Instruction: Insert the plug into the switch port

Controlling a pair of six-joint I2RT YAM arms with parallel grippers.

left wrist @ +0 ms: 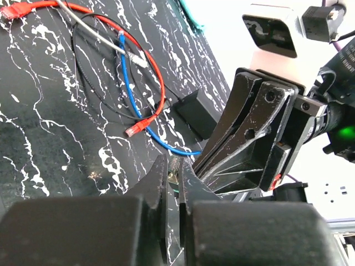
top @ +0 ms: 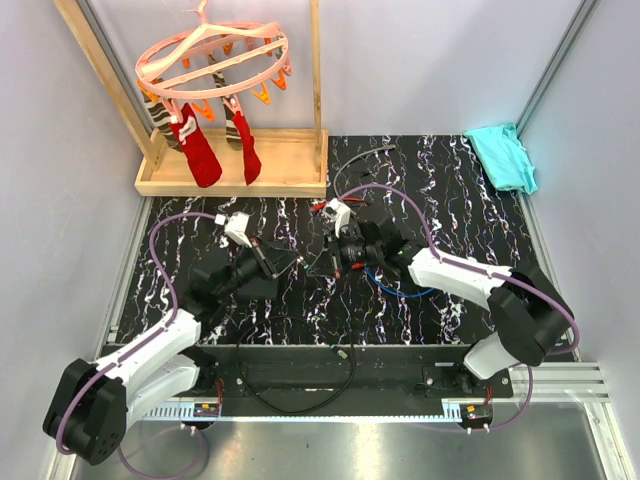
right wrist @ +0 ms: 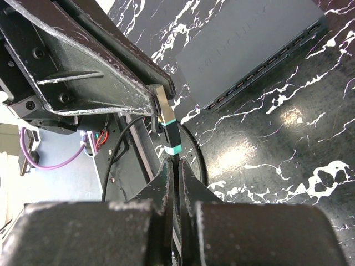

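Observation:
The plug [right wrist: 171, 132] is a small metal-tipped connector with teal bands on a black cable. My right gripper [right wrist: 176, 164] is shut on the cable just behind the plug. My left gripper [left wrist: 175, 166] is shut on the plug's metal tip [left wrist: 174, 173]. In the top view the two grippers, left [top: 305, 262] and right [top: 330, 257], meet above the middle of the table. The flat black switch box [right wrist: 249, 52] lies beyond them with a row of ports [right wrist: 260, 66] along its thin edge, apart from the plug. It also shows in the top view [top: 258, 288], under the left arm.
A narrow black block [left wrist: 197, 113], a red cable [left wrist: 145, 61] and a blue cable [left wrist: 133, 94] lie on the marbled mat. A wooden rack [top: 235, 175] with a hanger and red socks stands back left. A teal cloth [top: 503, 155] lies back right.

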